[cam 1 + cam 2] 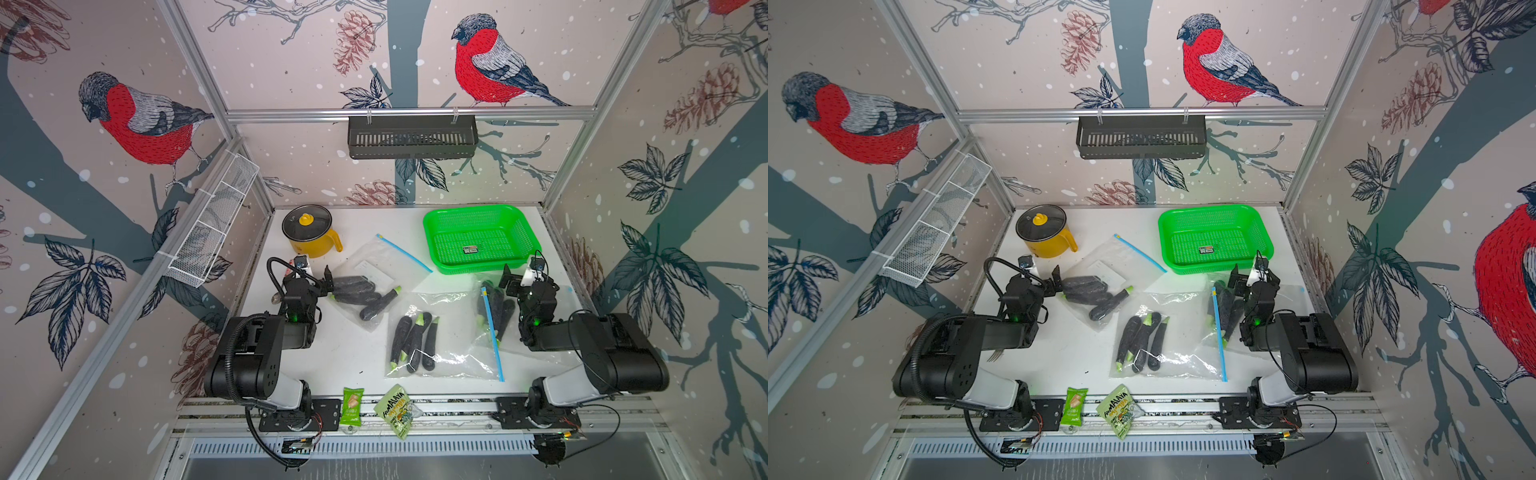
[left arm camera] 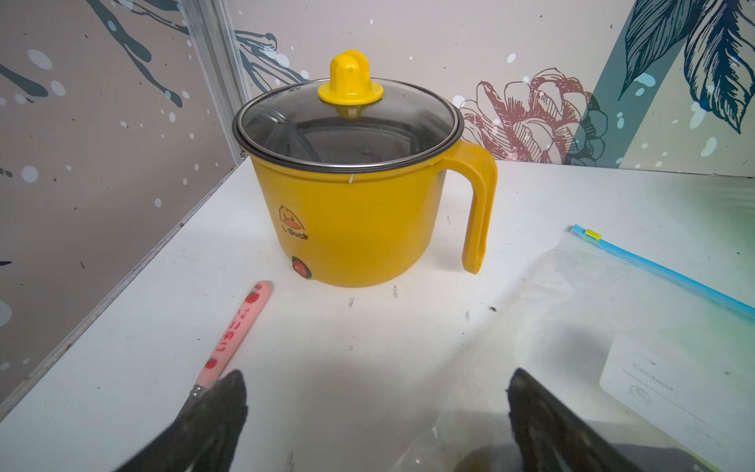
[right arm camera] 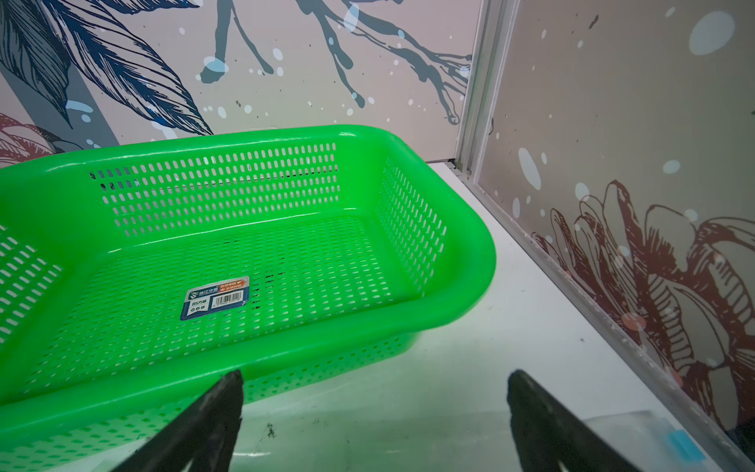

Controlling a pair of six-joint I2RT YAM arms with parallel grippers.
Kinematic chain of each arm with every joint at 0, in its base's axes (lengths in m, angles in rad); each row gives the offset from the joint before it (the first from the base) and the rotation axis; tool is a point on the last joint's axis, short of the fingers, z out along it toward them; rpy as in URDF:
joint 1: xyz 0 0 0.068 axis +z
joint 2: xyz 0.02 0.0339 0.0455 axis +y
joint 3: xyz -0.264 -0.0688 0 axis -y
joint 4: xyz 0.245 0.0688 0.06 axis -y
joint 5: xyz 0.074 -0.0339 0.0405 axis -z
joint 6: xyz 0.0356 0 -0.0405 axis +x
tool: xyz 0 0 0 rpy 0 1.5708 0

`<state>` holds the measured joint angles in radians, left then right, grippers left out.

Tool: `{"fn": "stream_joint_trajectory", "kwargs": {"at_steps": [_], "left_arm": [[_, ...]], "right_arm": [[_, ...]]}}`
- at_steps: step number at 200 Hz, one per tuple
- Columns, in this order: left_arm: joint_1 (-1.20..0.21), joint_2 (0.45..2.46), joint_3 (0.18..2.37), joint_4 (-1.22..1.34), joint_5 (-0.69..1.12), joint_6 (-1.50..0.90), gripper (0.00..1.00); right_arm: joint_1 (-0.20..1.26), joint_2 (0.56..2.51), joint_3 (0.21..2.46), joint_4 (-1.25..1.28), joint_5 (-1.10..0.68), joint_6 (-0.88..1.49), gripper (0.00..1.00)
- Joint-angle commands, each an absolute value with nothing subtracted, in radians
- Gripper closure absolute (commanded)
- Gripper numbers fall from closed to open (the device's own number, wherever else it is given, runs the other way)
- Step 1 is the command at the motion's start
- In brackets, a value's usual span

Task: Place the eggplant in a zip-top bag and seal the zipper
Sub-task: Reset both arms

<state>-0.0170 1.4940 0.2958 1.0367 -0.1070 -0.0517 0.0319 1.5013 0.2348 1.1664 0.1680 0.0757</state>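
1. The white counter [image 1: 353, 357] carries everything.
2. A green basket [image 1: 430, 237] sits at the far right, with a label on its floor.
3. The clear middle bag [image 1: 457, 332] lies flat, its blue zipper strip [image 1: 493, 332] toward the right arm. A left bag [image 1: 374, 259] lies near the pot.
4. A yellow pot [image 1: 309, 245] with a glass lid stands at the far left.
5. The left tool [image 2: 376, 376] is spread wide and grips nothing, with the pot ahead of it. The right tool [image 3: 376, 374] is equally wide and empty, just before the basket.
6. Four eggplants [image 1: 411, 340] lie inside the middle bag, and more lie in the left bag.
7. A pink-handled utensil [image 2: 241, 327] lies beside the left tool.
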Motion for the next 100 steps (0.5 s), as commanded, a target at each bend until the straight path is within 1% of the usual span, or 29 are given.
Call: {"fn": "stream_joint_trajectory", "kwargs": {"at_steps": [1,100], "left_arm": [[-0.018,1.485,0.299,1.059,-0.098,-0.043,0.02],[-0.018,1.489,0.302,1.058,-0.094,-0.045,0.02]], "right_arm": [[0.032,1.502,0.236,1.197,0.183,0.072,0.00],[0.032,1.503,0.236,1.195,0.183,0.072,0.00]]}}
